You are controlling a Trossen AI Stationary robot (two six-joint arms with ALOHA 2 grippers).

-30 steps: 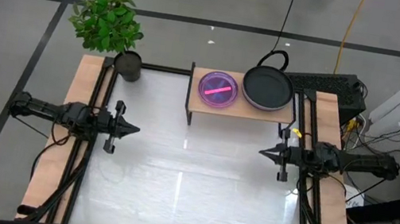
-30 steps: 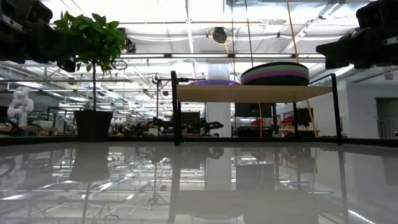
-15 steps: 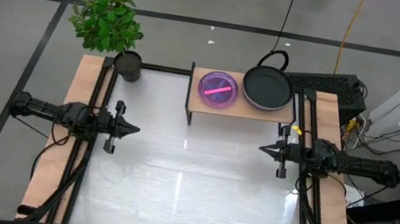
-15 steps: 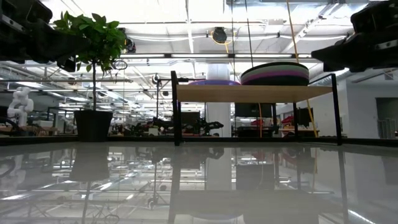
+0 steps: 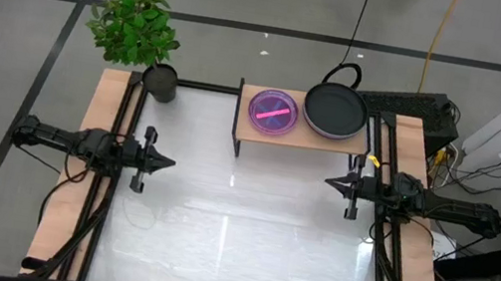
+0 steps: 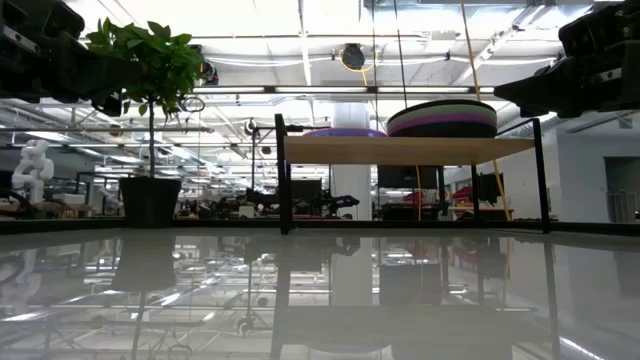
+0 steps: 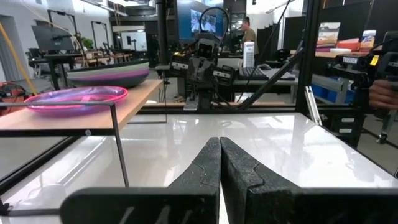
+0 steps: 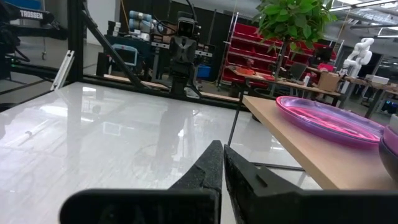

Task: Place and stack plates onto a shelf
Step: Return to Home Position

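The shelf [image 5: 300,132], light wood on thin black legs, stands at the table's far edge. On its left half lies a single purple plate [image 5: 273,112] [image 8: 328,116]. On its right half sits a stack of plates with a dark one on top [image 5: 336,111] [image 6: 441,118]. My left gripper [image 5: 171,162] [image 7: 220,147] hovers shut over the table's left side. My right gripper [image 5: 328,182] [image 8: 222,151] hovers shut at the right side, just near of the shelf's right end. Neither touches anything.
A potted plant [image 5: 137,27] in a dark pot [image 5: 161,82] stands at the far left corner. The white tabletop [image 5: 236,229] between the arms is glossy. Wooden side strips and black rails [image 5: 97,217] run along both sides.
My right gripper has drifted slightly toward the far edge and a little toward the table's middle, staying shut. The left arm and the plates have kept still.
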